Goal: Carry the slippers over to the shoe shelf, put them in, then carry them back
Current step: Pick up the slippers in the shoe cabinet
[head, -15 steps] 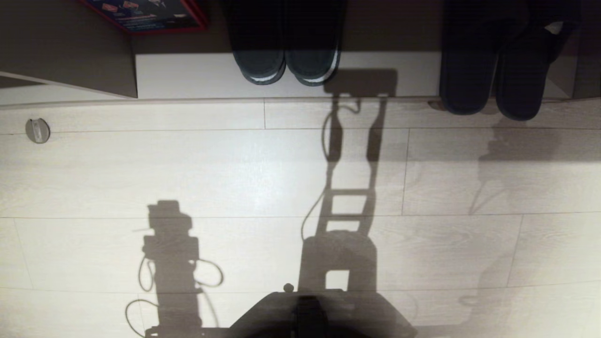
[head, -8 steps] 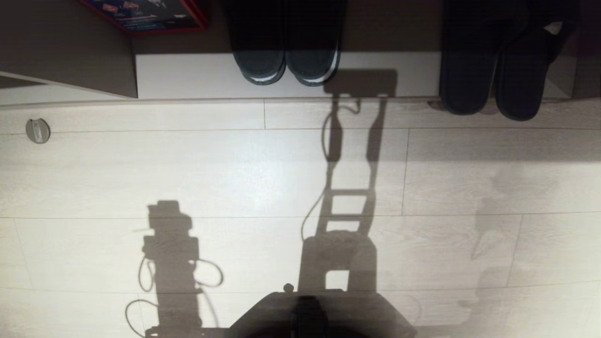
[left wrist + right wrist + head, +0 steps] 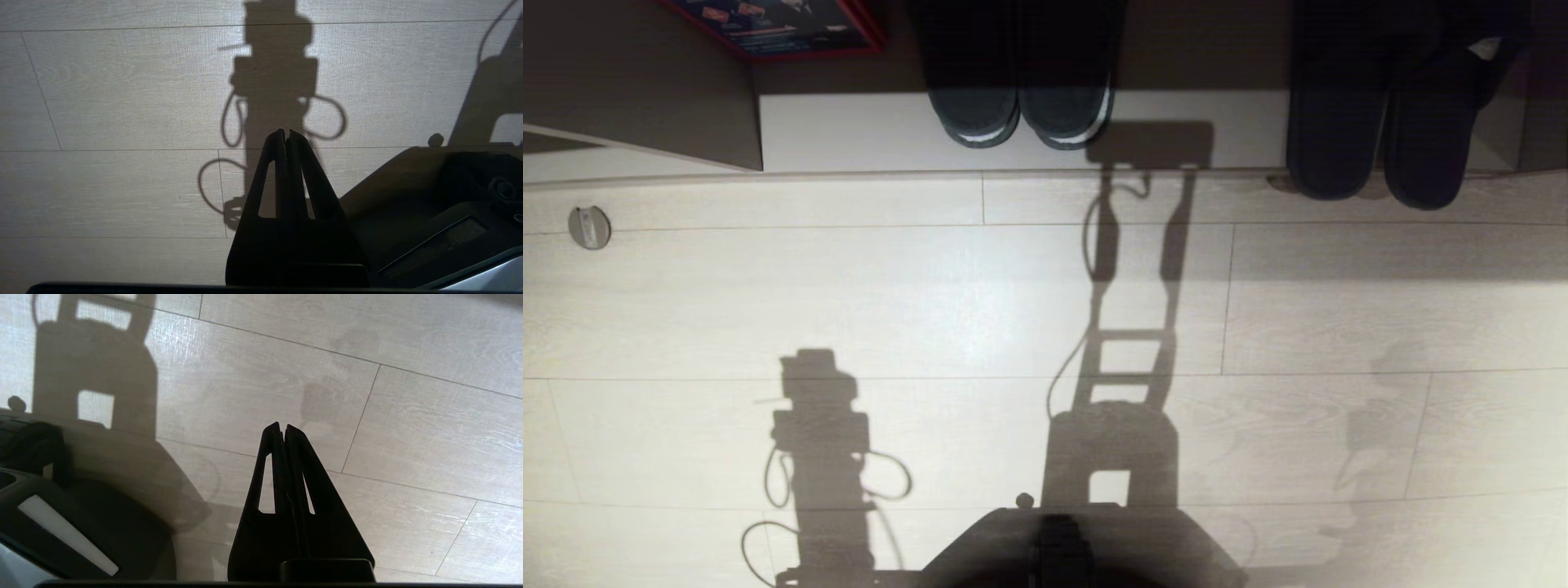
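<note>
The slippers (image 3: pixel 1380 139), a dark flat pair, lie side by side at the right of the shoe shelf (image 3: pixel 849 131). Their near ends jut over its pale base board towards the floor. Their far ends are lost in the shelf's shadow. Neither arm shows in the head view; only their shadows fall on the floor. My left gripper (image 3: pixel 286 131) hangs shut and empty over the plank floor beside my base. My right gripper (image 3: pixel 282 424) is also shut with nothing in it, over bare floor well short of the shelf.
Another pair of slippers with white-striped soles (image 3: pixel 1021 106) sits in the middle of the shelf. A red-edged box (image 3: pixel 784 24) lies further left behind an upright panel (image 3: pixel 645 90). A round metal stop (image 3: pixel 588 227) is on the floor at left. My dark base (image 3: pixel 1062 547) fills the near edge.
The right arm's shadow on the floor at the right has slid away from the slippers and back towards my base. The slippers and the rest of the scene have not moved.
</note>
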Controlling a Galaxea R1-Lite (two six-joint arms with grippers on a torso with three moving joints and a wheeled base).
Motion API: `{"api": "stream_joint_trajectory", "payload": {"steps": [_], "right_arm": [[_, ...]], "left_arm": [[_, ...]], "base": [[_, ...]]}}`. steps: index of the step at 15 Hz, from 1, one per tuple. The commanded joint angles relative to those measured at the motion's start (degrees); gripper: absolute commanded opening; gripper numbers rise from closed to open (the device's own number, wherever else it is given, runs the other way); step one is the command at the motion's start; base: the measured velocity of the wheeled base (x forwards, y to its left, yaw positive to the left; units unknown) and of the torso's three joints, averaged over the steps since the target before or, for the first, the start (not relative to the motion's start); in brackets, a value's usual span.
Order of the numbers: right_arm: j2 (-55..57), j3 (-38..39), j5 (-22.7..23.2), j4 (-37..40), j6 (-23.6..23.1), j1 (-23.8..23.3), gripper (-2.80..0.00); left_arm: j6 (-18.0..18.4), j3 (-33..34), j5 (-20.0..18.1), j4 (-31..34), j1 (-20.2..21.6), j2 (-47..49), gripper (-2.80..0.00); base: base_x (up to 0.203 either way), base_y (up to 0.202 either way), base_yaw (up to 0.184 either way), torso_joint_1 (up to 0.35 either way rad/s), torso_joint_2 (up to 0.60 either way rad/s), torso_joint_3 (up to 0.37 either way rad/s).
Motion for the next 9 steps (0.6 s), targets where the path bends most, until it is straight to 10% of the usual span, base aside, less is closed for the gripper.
{"api": "stream_joint_trajectory", "payload": {"steps": [1,9], "right_arm": [[-0.24,0.16,0.05,0.01,-0.09,0.00,-2.80],[-0.24,0.25,-0.04,2.73,2.46,0.09,-2.80]], "left_arm": [[-0.04,0.00,0.04,-0.01,-0.04,0.00,-2.80],[-0.30,0.00,0.13,0.08,-0.04,0.09,-2.80]], "base": [[0.000,0.000,0.000,0.000,0.00,0.000],[0.000,0.000,0.000,0.000,0.00,0.000]]}}
